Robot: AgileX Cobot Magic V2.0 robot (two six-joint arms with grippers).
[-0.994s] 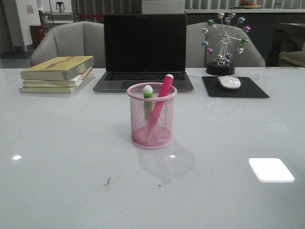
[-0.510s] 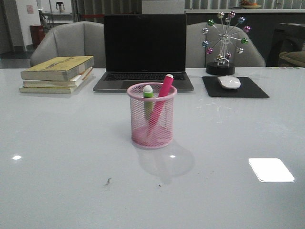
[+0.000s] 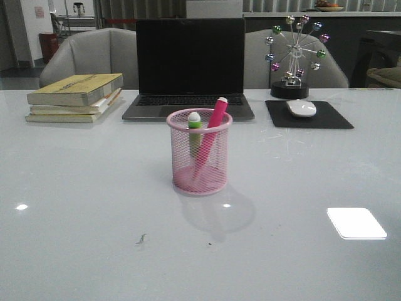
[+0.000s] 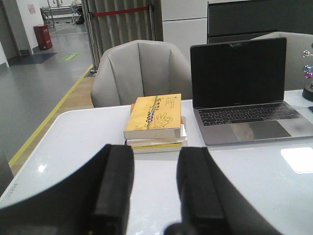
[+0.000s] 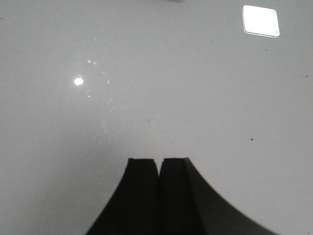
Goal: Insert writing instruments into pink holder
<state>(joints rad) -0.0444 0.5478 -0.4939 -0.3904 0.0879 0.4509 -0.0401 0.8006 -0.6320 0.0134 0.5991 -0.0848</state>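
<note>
- The glossy table is lit evenly from overhead; a bright rectangular glare patch is seen near its front right corner, with two small light spots farther left.
- A soft shadow is cast toward the front edge by the pink holder.
- The background room is rendered dim.
- In both wrist views, the dark fingers are blurred and underexposed.

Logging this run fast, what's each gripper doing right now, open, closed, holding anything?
Left gripper: open, holding nothing.
Right gripper: closed, holding nothing, above bare table.
</note>
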